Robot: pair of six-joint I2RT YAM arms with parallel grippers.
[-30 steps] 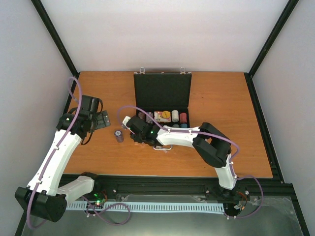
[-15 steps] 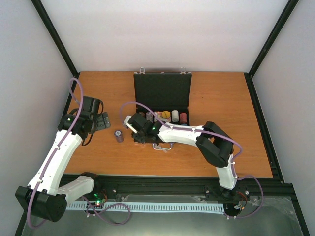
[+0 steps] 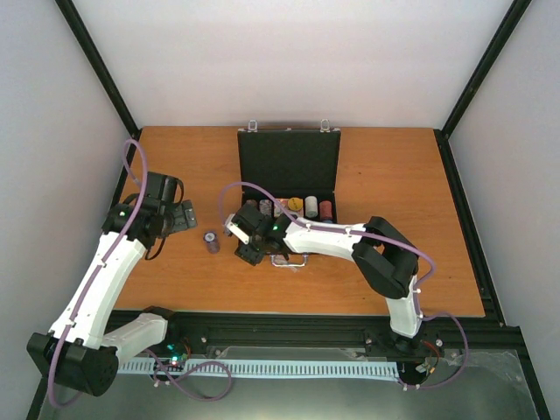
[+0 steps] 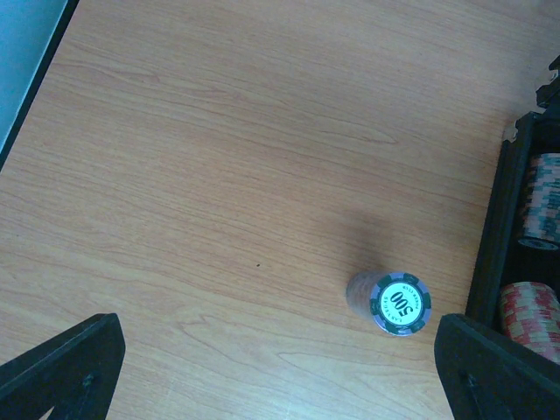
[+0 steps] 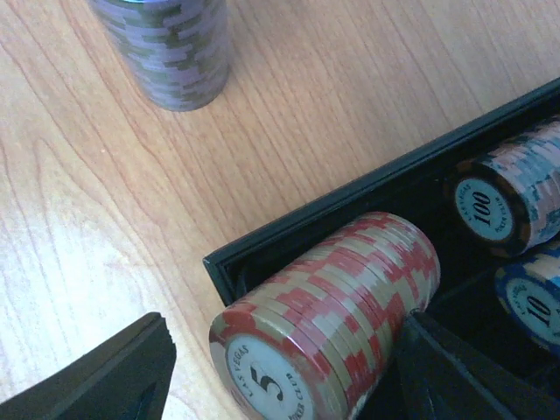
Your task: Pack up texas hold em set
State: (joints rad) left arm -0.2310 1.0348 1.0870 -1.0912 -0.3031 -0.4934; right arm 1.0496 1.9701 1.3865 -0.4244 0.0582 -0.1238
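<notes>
**Top and wrist views.** The black case (image 3: 289, 162) lies open at the middle-far part of the table (image 3: 402, 262), with its lid turned away so the tray faces the arms. The right gripper (image 5: 280, 363) straddles a red chip stack (image 5: 332, 297) laid on its side in the tray's near-left corner. Its fingers are spread, with 1 clear of the stack, so the stack is apparently let go. 1 purple chip stack (image 4: 401, 303) stands upright on the table just left of the case. The left gripper (image 4: 280, 367) hangs near it with fingers wide, probably lined up to take it.
</notes>
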